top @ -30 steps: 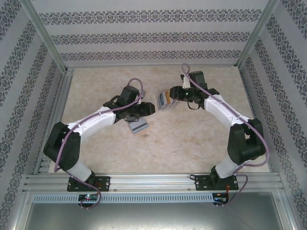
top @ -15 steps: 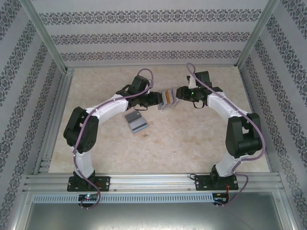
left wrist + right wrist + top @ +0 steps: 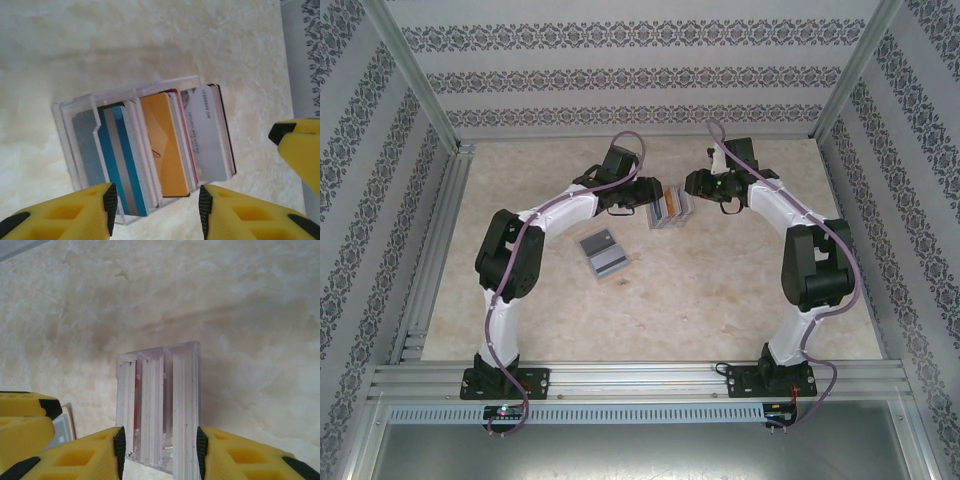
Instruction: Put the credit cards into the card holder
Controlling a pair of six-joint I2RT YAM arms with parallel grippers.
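Both grippers at the card tray, picking not yet begun.
Right gripper point(image 3: 159, 450) hovers over the clear tray point(image 3: 160, 402); left gripper point(image 3: 156, 207), half spread, brackets the cards point(image 3: 165, 150) without gripping. Next, I'd say: close on one card. The card holder point(image 3: 602, 253) lies apart, nearer the bases.

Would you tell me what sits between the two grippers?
In the top view, a clear plastic tray of upright cards sits between the left gripper and right gripper.
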